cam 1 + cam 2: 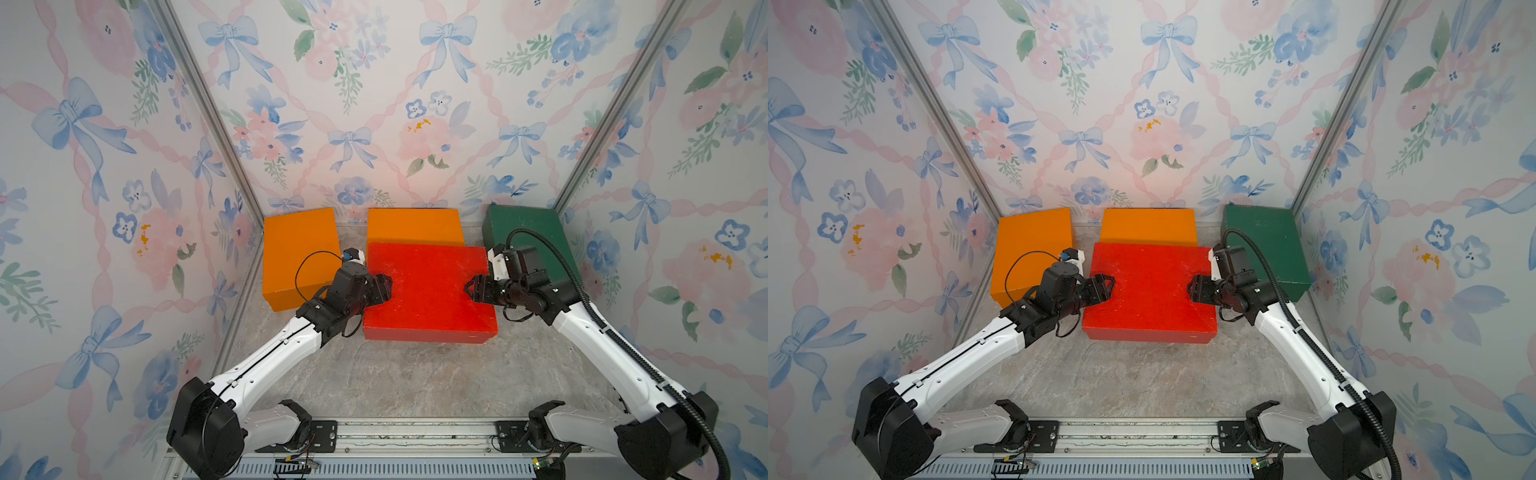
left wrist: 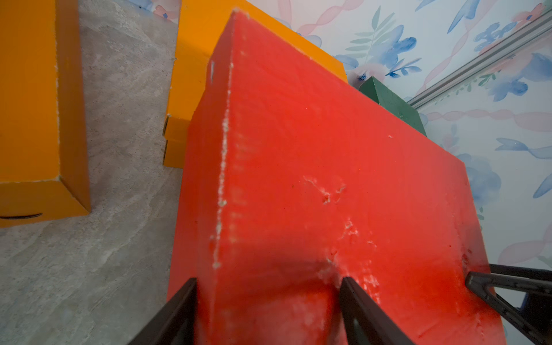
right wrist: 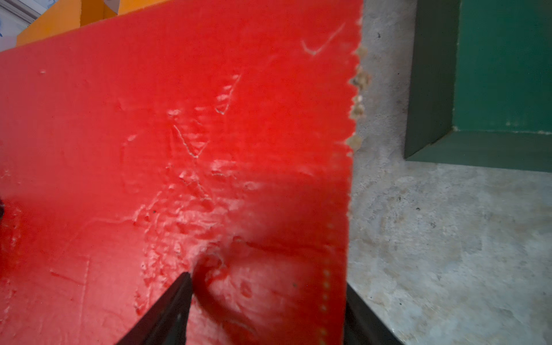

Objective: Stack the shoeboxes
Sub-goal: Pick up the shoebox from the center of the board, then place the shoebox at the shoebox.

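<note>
The red shoebox (image 1: 428, 291) (image 1: 1150, 291) sits mid-floor and looks lifted. Its far edge covers the front of the middle orange shoebox (image 1: 413, 226) (image 1: 1148, 226). My left gripper (image 1: 384, 286) (image 2: 268, 280) is part open around the red lid's left edge (image 2: 313, 149). Gripping the right edge (image 3: 149, 134), my right gripper (image 1: 473, 291) (image 3: 265, 277) is part open too. Another orange shoebox (image 1: 297, 253) (image 2: 30, 104) lies at the far left, and the dark green shoebox (image 1: 528, 232) (image 3: 504, 65) at the far right.
Floral walls close in the marble floor (image 1: 415, 382) on three sides, with metal corner posts (image 1: 208, 108) behind the boxes. The arm bases sit on a rail (image 1: 415, 432) at the near edge.
</note>
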`<move>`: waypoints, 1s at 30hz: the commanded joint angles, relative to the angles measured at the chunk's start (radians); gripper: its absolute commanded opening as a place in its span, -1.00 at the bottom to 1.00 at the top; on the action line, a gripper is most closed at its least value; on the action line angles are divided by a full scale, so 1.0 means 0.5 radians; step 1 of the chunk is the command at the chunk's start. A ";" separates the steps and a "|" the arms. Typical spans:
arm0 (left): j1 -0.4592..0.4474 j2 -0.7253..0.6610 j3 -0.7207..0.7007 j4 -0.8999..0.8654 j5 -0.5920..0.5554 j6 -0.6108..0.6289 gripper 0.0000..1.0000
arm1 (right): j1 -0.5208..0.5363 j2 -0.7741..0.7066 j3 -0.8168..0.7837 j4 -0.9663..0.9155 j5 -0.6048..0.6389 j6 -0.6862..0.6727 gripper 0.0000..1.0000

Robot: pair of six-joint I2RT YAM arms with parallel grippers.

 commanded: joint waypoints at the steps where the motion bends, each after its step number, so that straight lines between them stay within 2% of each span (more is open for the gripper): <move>1: -0.077 0.073 0.104 0.134 0.330 0.087 0.46 | 0.096 0.033 0.158 0.271 -0.452 -0.050 0.40; 30: -0.023 0.340 0.389 0.145 0.360 0.163 0.44 | -0.028 0.227 0.394 0.384 -0.538 -0.026 0.40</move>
